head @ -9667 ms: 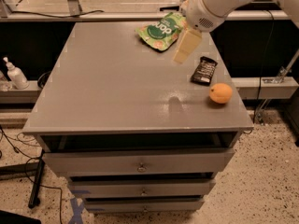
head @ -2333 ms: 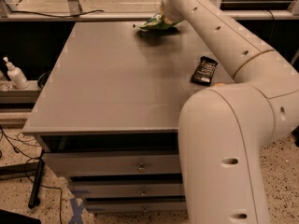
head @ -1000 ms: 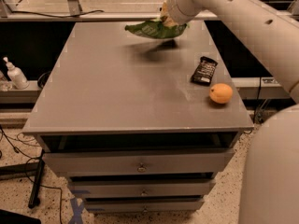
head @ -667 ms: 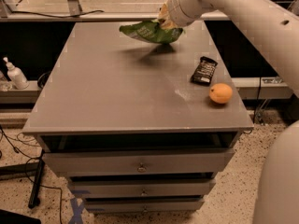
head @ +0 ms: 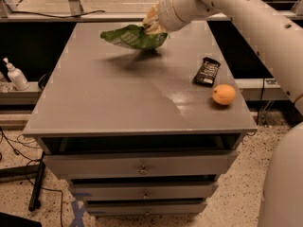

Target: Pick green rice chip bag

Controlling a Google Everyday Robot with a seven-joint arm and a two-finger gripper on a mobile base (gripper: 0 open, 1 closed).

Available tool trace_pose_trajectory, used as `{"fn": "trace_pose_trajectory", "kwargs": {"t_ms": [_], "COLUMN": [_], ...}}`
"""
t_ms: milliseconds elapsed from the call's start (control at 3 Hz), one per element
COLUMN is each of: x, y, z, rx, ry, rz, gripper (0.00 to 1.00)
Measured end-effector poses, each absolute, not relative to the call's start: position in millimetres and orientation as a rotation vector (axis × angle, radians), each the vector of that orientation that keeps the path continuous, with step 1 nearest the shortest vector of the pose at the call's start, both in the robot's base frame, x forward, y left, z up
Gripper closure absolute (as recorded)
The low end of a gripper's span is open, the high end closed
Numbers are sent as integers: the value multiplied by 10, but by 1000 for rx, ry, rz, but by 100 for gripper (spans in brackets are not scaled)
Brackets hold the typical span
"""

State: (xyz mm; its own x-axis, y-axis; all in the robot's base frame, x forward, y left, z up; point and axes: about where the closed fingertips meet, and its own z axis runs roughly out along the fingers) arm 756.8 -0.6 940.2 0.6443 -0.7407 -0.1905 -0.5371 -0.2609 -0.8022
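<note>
The green rice chip bag [head: 132,37] hangs in the air above the far middle of the grey tabletop [head: 118,93], lying nearly flat, with its shadow on the surface below. My gripper [head: 153,25] is shut on the bag's right end, at the end of the white arm that reaches in from the upper right.
A small black wrapper [head: 207,71] lies on the right side of the table, and an orange [head: 223,94] sits just in front of it near the right edge. Drawers [head: 142,167] run below the tabletop. A white pump bottle [head: 14,74] stands on a ledge at the left.
The bag has been lifted off the far part of the table and carried up and to the left in my gripper. The wrapper and orange have not moved.
</note>
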Motion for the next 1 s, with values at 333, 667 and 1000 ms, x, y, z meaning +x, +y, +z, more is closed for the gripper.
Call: {"fn": "trace_pose_trajectory", "kwargs": {"t_ms": [333, 667, 1000], "x": [7451, 7325, 7177], "y": [356, 489, 452], "z": [9460, 9633, 10012], "rx": [-1879, -1834, -1761], "ry": [928, 858, 777], "rz": [-144, -130, -200], "gripper": [100, 100, 100]}}
